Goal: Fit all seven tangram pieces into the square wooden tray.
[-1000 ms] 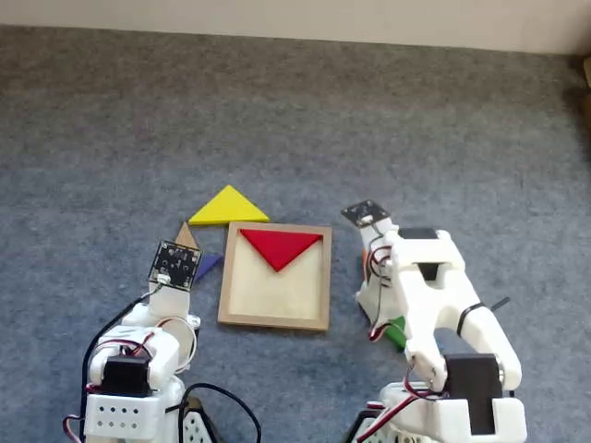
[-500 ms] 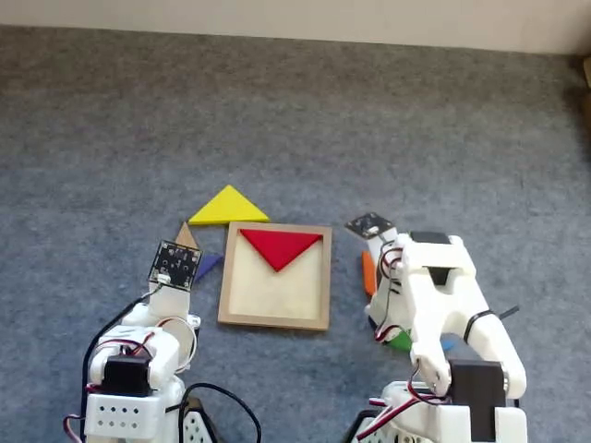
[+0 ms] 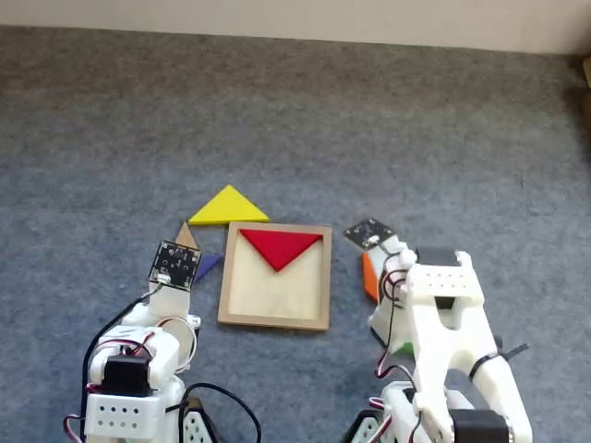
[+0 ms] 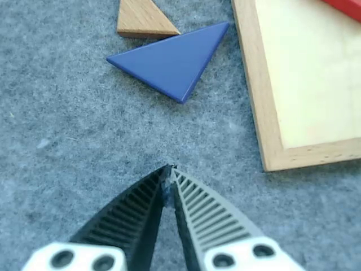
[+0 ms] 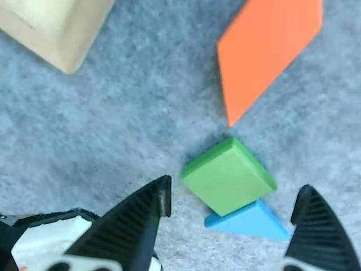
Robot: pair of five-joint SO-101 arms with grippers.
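The right arm folds low beside the wooden tray, wrist tipped down. The right gripper hangs with jaws spread wide over the green square, holding nothing. That square touches a light-blue triangle, and the orange parallelogram lies just beyond. The left arm crouches on the tray's other side. The left gripper is pinched together and empty above the carpet, near the dark-blue triangle. A red triangle lies inside the tray, a yellow triangle just outside it.

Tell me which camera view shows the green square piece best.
The right wrist view: the green square lies whole and uncovered, beside the light blue triangle. In the high view the right arm covers most of it, leaving a green sliver. The left wrist view faces the dark blue triangle and tray.
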